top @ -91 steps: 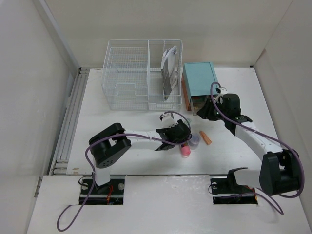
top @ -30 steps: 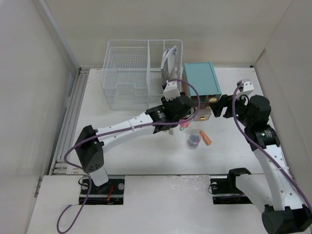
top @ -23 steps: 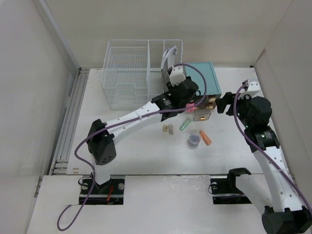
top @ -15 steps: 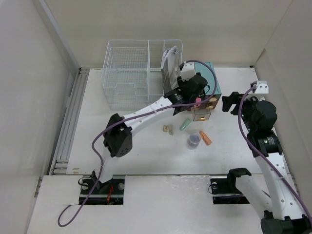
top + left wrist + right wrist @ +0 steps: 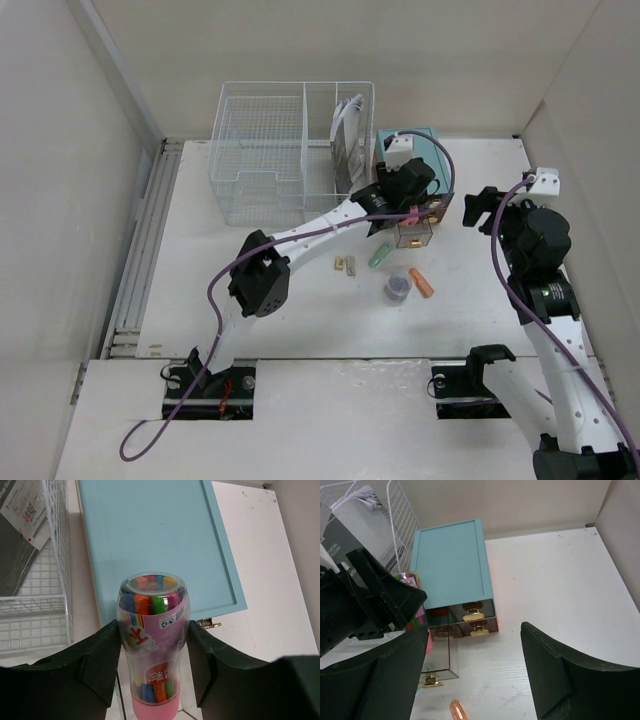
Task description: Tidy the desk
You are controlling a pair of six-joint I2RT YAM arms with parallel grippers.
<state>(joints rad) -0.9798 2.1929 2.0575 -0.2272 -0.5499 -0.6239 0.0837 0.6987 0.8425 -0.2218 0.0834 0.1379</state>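
1. The left end effector [image 5: 152, 645] is clamped on a clear tube of coloured markers [image 5: 151, 610], hanging above the teal drawer box [image 5: 150, 535].
2. The right end effector [image 5: 470, 675] stands wide and empty, near the box.
3. The likely goal is the pulled-out drawer [image 5: 442, 650]: centre the tube over it, lay it lengthwise, and let go only once it is low.
4. The tabletop [image 5: 250, 320] spreads beneath both arms and carries the box.

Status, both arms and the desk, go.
Left gripper shut on marker tube, above teal box front. Right gripper open, empty, right of box. Desk: small items loose near open drawer.
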